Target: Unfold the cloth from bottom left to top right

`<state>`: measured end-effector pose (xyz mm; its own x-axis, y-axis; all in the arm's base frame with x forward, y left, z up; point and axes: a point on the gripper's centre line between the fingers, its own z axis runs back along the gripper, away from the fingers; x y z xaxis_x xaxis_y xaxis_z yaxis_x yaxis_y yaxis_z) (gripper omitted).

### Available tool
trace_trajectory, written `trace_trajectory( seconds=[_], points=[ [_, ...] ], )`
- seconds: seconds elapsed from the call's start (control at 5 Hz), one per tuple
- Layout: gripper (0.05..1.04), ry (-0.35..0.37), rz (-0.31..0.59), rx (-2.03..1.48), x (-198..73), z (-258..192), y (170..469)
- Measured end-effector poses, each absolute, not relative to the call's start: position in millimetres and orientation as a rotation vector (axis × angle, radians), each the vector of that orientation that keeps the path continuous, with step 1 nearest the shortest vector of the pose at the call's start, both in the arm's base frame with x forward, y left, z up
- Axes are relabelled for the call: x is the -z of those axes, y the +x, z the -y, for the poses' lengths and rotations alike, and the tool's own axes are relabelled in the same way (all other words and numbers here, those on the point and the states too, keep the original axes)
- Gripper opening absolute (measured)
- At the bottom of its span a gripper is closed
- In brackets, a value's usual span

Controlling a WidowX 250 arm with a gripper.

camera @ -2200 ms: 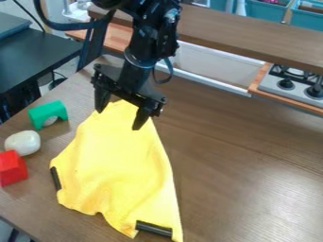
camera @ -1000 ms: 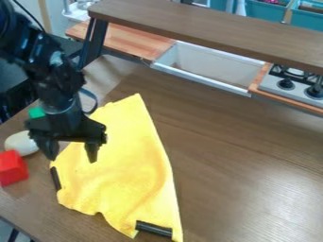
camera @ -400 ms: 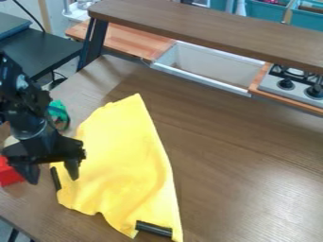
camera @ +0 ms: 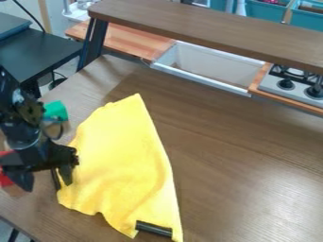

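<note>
Camera view: the yellow cloth (camera: 120, 156) lies on the brown table (camera: 252, 156), left of centre, its narrow end pointing up toward the white drawer (camera: 208, 66) and its wavy lower edge toward the viewer. I'd expect it to be light and limp, easy to pinch, with nothing fragile about it; the weave looks grippy rather than slippery. A pull on one corner will probably bring wrinkles along, or drag the whole cloth if lifted too little. For the hold, I'd choose the lower-left edge by the dark strip (camera: 55, 179), with one finger on either side of a small fold. The other dark strip (camera: 153, 229), at the bottom corner, may be stiffer than the fabric. The gripper (camera: 47, 185) hangs at the cloth's lower-left edge, fingers apart with nothing clamped between them; whether the nearer fingertip touches the fabric, I can't tell. Behind it are the red block (camera: 4, 180) and, farther up, the green block (camera: 55, 110)

Compared with the earliest frame, the gripper has travelled from the cloth's top end down to this side, slightly lower and farther left even than in the last one, while the cloth has kept its outline
</note>
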<state>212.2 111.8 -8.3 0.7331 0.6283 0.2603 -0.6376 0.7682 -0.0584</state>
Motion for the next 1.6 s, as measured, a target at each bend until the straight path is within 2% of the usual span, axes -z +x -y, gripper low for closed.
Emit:
trace_trajectory(
  seconds=[0.4, 0.6, 1.0, 1.2, 1.4, 1.6],
  points=[
    [0.999, 0.039, 0.243, -0.719, 20.8, -117.1, 213.4],
    [0.952, 0.047, 0.224, -0.737, 26.8, -119.6, 213.9],
    [0.397, 0.063, 0.233, -0.754, 29.3, -121.5, 217.6],
    [0.181, 0.045, 0.228, -0.758, 27.7, -117.9, 218.3],
    [0.072, 0.011, 0.247, -0.768, 10.5, -110.7, 223.2],
    [0.051, -0.029, 0.257, -0.771, -8.8, -103.6, 232.9]
  ],
)
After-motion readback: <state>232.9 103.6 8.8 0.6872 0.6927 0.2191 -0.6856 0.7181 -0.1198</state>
